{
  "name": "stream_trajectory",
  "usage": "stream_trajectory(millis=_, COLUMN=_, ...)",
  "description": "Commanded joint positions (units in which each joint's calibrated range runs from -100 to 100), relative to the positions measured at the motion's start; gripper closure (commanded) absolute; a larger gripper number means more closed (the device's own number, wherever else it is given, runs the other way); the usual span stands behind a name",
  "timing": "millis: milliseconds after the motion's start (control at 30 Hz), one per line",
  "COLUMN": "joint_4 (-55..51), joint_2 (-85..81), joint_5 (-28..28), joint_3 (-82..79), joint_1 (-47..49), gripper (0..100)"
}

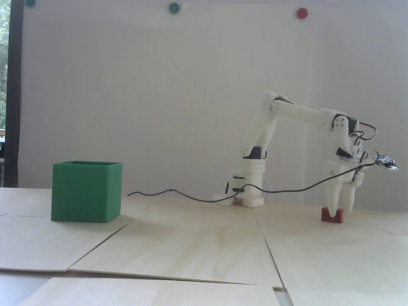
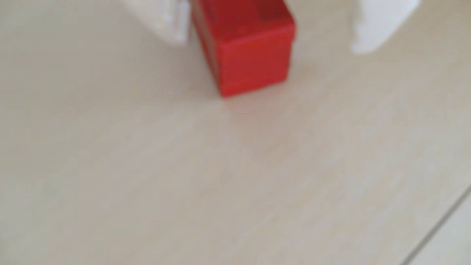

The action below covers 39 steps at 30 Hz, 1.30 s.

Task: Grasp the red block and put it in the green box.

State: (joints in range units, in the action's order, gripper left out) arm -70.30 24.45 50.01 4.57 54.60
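The red block [image 1: 327, 215] lies flat on the wooden table at the right of the fixed view. My white gripper [image 1: 341, 214] points straight down over it, open, with one fingertip in front of the block's middle and the other just past its right end. In the wrist view the red block [image 2: 251, 51] sits between the two white fingertips [image 2: 175, 28]: the left one is close against the block's side, the right one stands apart with bare table between. The green box [image 1: 86, 191] stands upright far to the left, its top open.
The arm's base [image 1: 251, 188] stands mid-table behind the block. A thin dark cable [image 1: 191, 196] runs from the wrist camera across the table towards the box. Seams between the wooden panels [image 1: 271, 251] cross the table. Round dots [image 1: 302, 13] hang on the wall.
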Motion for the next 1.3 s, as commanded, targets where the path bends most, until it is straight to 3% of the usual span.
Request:
stream_trajectory(millis=0, joint_4=2.09, joint_2=-3.88, joint_5=-0.20, joint_3=0.14, joint_1=-0.28, gripper=78)
stream_trajectory(millis=967, joint_4=6.39, joint_2=-3.88, joint_5=0.01, joint_3=-3.86, joint_1=-0.28, gripper=78)
stream_trajectory(millis=1133, joint_4=4.19, joint_2=-3.88, joint_5=3.76, joint_3=-4.57, joint_1=-0.20, gripper=78)
stream_trajectory(millis=1267, joint_4=4.28, joint_2=-3.88, joint_5=3.71, joint_3=-5.10, joint_1=-0.28, gripper=78)
